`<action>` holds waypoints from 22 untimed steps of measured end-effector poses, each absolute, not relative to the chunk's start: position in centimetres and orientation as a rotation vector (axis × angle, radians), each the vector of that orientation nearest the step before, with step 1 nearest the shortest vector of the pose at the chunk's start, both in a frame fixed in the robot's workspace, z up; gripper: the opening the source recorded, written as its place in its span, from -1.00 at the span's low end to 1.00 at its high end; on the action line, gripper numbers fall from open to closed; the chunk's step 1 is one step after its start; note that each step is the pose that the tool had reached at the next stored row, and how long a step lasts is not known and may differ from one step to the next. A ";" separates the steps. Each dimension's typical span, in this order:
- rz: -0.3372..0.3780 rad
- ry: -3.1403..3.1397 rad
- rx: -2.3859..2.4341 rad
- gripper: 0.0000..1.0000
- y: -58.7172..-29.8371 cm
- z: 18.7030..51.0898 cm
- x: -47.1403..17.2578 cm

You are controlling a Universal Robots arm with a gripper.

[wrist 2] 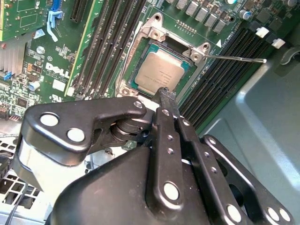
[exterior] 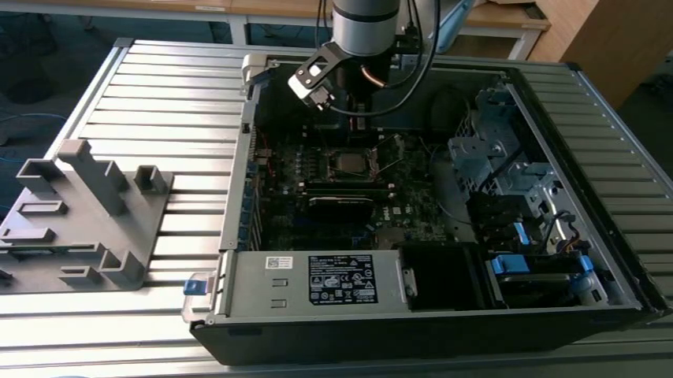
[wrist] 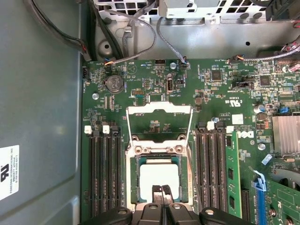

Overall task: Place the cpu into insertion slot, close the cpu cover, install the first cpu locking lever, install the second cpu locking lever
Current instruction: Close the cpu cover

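Above the motherboard [wrist: 215,93], between its memory banks [wrist: 104,173], the gripper [wrist: 162,190] hangs with fingers [wrist: 157,191] pressed together, holding nothing, tips over one edge of the cpu [wrist: 159,172]. It lies seated in the slot [wrist: 136,180]; the cover [wrist: 159,108] lies swung open beyond the opposite edge.

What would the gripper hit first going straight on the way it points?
Probably the cpu seated in the insertion slot: the gripper points at its top near one edge. Depth is unclear; the slot's rim is possible.
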State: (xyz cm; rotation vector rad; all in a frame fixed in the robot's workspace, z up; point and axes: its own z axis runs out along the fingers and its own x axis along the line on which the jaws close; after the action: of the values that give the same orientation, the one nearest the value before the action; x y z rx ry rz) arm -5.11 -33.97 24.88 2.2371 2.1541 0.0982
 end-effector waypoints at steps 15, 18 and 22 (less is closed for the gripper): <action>0.098 2.154 2.237 -0.79 -34.0 25.1 -5.1; 0.099 2.154 2.237 -0.79 -34.0 25.3 -5.1; 0.099 2.154 2.237 -0.79 -34.0 25.4 -5.1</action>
State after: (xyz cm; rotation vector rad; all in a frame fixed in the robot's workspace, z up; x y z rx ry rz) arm -5.11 -33.96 25.36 2.2374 2.1544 0.0994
